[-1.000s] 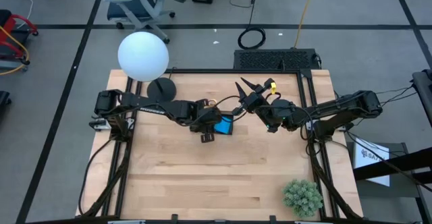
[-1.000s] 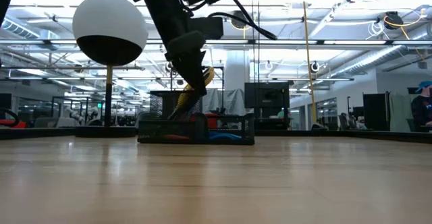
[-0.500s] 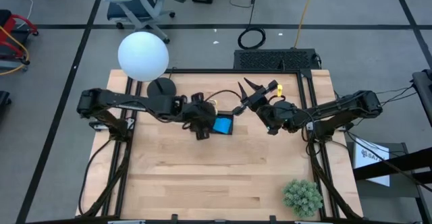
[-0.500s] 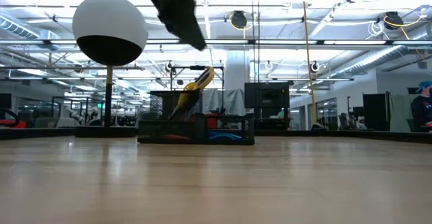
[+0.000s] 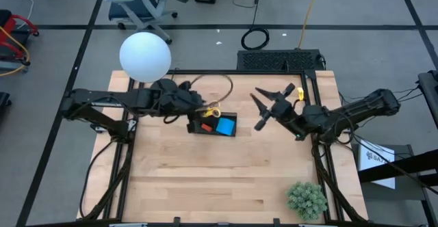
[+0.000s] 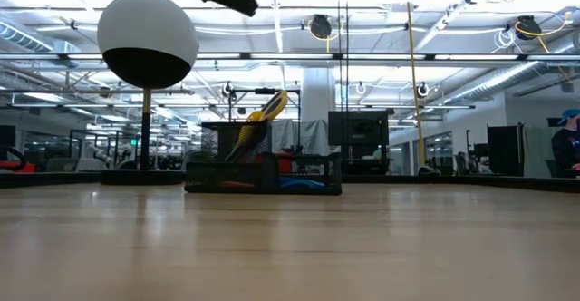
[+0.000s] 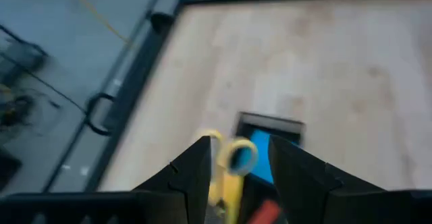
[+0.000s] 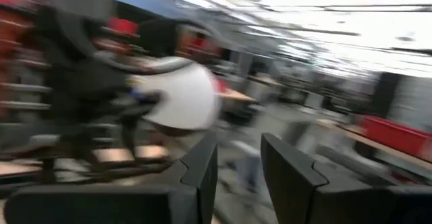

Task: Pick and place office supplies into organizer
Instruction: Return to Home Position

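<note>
The wooden table [image 5: 205,179] is seen with no loose supplies on it, so the sorting is judged finished and the step in hand is taken to be the return of both arms to their rest pose. The left gripper [image 5: 196,106] is held high, just beside the black organizer [image 5: 192,126], with its fingers spread and nothing pinched. The right gripper [image 5: 262,108] is held well apart on the organizer's other side, part open and empty. In the organizer, between the 2 grippers, the yellow-handled scissors [image 5: 213,111] are stood tilted, with the blue pad [image 5: 224,126] and a small red piece [image 5: 204,127] laid beside them; pens cannot be made out. No grasp is called for next: the 2 arms are to be folded back, the left steered clear of the white lamp globe [image 5: 145,56]
</note>
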Available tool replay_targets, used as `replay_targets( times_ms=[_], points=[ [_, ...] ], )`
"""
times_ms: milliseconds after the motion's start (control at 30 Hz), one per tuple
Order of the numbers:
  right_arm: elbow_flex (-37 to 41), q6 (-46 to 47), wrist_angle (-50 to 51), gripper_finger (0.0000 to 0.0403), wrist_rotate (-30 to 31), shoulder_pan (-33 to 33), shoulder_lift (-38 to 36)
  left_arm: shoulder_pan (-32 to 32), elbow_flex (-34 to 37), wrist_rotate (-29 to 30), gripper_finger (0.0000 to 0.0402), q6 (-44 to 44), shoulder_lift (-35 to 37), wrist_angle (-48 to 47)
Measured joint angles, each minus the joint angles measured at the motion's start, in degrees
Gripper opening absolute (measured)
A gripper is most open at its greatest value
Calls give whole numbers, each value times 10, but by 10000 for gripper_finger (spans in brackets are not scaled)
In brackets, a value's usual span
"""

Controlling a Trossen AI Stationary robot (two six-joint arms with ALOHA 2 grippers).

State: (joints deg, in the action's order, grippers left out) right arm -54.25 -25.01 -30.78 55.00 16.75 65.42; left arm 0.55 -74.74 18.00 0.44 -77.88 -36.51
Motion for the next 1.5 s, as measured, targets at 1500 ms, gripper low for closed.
replay_targets(
  times_ms=[1500],
  points=[
    [74,236,247,105,-389,-156,-266,-25,181,-34,154,23,341,77]
  ],
)
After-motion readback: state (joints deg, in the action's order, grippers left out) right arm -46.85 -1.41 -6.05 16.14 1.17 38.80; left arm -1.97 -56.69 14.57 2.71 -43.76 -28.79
